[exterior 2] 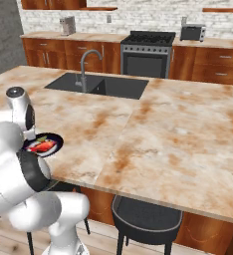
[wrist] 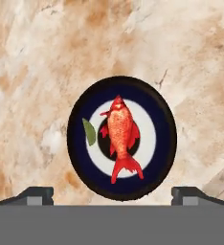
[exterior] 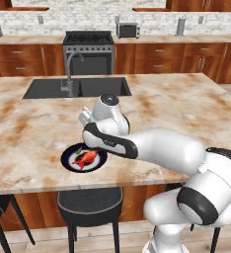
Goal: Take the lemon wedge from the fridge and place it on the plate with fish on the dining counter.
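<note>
Lying at the left of the plate [wrist: 122, 91], the small green lemon wedge [wrist: 89, 132] sits just beside the fish [wrist: 120, 136]; light, slick and soft, I'd guess, best pinched across its flanks. The gripper [wrist: 112, 197] hangs above, fingers spread, empty.

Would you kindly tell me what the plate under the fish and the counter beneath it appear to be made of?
The plate looks like glazed ceramic: smooth dark navy surface with a white ring, though the rendering leaves it open. The dining counter looks like polished marble-type stone: beige with rust veining and blotches. The fish has a flat red-orange, scaly texture.
</note>
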Controlling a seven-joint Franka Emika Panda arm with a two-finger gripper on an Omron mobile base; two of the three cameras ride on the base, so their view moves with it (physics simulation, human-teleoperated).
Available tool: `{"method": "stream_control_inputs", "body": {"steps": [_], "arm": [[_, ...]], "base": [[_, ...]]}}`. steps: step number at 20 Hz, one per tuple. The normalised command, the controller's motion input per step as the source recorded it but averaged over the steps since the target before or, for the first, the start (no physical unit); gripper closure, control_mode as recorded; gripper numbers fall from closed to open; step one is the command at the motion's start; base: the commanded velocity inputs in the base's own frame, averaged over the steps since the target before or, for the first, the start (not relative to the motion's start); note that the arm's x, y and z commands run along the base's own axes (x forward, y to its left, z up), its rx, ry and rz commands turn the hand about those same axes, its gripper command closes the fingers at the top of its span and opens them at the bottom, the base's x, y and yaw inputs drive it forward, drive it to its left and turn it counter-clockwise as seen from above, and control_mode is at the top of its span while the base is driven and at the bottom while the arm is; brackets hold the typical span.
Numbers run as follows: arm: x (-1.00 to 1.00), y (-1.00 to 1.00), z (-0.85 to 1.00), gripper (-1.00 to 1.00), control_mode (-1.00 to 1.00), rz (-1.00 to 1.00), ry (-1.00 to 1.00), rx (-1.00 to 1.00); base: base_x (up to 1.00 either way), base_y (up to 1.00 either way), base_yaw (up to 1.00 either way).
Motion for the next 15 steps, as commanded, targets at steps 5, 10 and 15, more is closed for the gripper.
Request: {"method": "stream_control_inputs", "body": {"steps": [5, 10, 15], "arm": [[-1.0, -0.9, 0.72, -1.0, -1.0, 0.0, -0.2, 0.17], [-1.0, -0.66, 0.8, -1.0, -1.0, 0.0, -0.25, 0.14], [-1.0, -0.43, 0.93, -1.0, -1.0, -0.11, -0.36, 0.11]], "base": [[0.0, 0.0, 0.0], [0.0, 0.0, 0.0], [0.0, 0.0, 0.0]]}}
